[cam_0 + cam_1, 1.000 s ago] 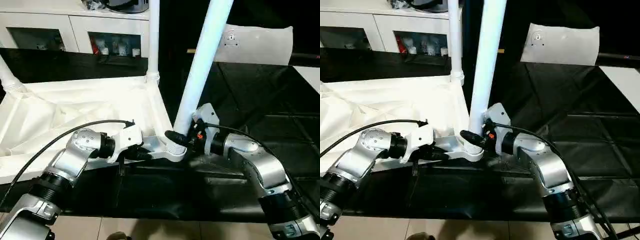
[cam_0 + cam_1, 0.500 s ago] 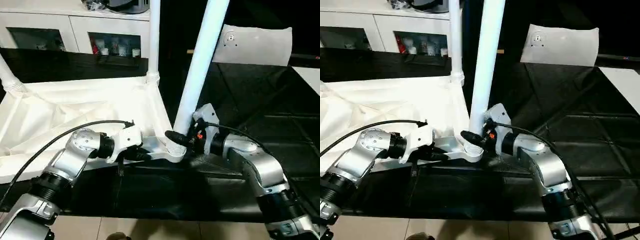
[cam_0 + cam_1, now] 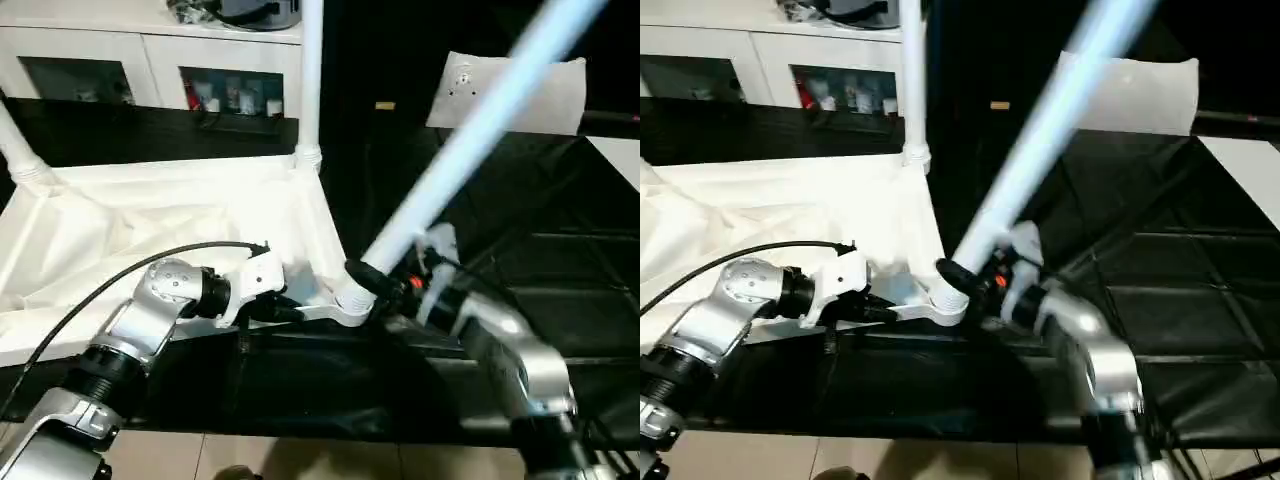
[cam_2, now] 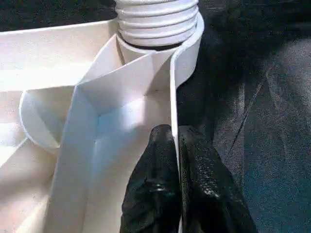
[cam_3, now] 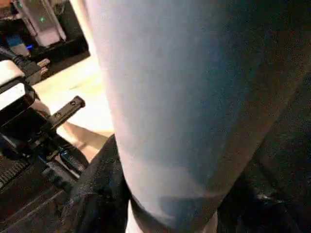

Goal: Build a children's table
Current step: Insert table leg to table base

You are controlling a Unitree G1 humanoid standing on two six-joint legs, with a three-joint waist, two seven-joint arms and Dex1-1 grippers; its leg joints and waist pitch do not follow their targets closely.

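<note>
No readable writing. Children's table (image 3: 150, 225) upside down on black work table (image 3: 560, 270). Left gripper (image 4: 174, 141) clenched on its rim. Right gripper (image 3: 385, 283) grasps leg (image 3: 450, 160), now tilted rightward versus upright 1 second earlier.

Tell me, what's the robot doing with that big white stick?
It is building a little white table that lies upside down on a black work table. The left gripper is shut on the thin rim of the tabletop to steady it. The right gripper holds a long white leg near its threaded end at the corner socket. That leg leans far to the right. Another leg already stands straight up at the far corner.
</note>
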